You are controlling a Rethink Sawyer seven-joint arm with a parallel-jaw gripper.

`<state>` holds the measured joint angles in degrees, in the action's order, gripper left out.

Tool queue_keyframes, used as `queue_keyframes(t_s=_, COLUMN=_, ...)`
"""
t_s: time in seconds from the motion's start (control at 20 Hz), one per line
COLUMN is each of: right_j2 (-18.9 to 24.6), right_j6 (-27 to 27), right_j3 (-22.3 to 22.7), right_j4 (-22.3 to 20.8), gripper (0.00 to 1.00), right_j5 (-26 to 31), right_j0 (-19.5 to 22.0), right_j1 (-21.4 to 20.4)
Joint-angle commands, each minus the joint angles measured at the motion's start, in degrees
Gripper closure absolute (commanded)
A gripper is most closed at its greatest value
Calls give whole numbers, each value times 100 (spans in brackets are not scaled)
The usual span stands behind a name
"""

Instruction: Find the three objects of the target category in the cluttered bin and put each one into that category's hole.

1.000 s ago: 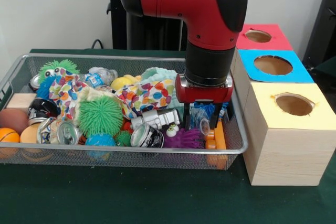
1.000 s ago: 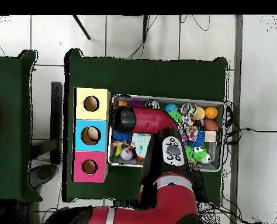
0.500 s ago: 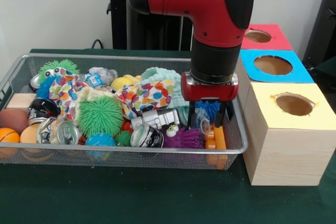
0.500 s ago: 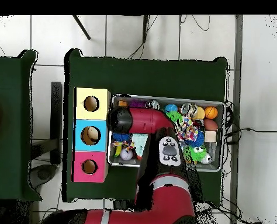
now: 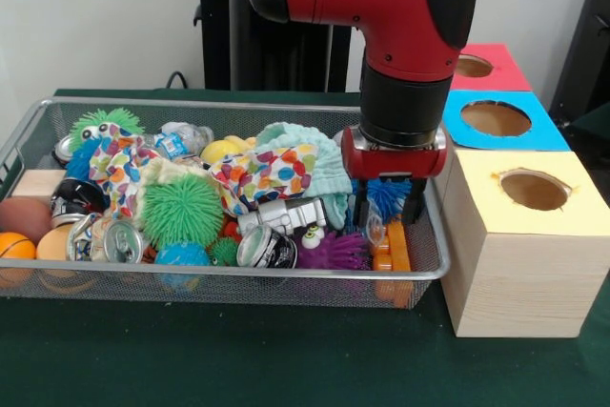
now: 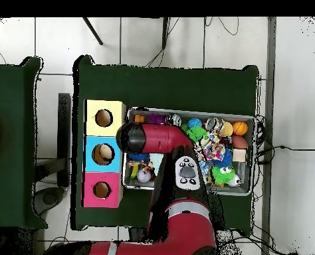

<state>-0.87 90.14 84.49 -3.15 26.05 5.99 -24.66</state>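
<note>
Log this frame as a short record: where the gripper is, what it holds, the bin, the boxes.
gripper: at the bin's box-side end, holding a blue spiky ball just above the clutter
bin: wire mesh bin, full of spiky balls, cans, cloths and balls
boxes: three wooden boxes beside the bin, each with a round hole: yellow box, blue box, red box
holes: nothing seen going in yet

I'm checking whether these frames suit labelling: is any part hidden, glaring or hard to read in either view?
Front view: evenly lit, no strong glare; the arm hides the bin's far right corner, and the gripper partly masks a blue spiky toy. Overhead view: the arm covers the bin's middle, so the gripper is unseen; the items are small, but many can be identified.
</note>
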Motion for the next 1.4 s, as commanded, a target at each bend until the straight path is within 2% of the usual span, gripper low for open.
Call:
queue_keyframes(t_s=0.05, right_j2=305, right_j6=724, right_j3=518, right_j4=-175, gripper=0, right_j5=-420, right_j0=63, right_j1=46)
queue_keyframes(t_s=0.8, right_j2=299, right_j6=734, right_j3=460, right_j4=-67, gripper=0, right_j5=-173, right_j0=53, right_j1=117)
queue_keyframes(t_s=1.15, right_j2=419, right_j6=668, right_j3=503, right_j4=-86, gripper=0, right_j5=-347, right_j0=157, right_j1=141)
queue_keyframes(t_s=1.4, right_j2=437, right_j6=659, right_j3=529, right_j4=-51, gripper=0, right_j5=-237, right_j0=169, right_j1=137)
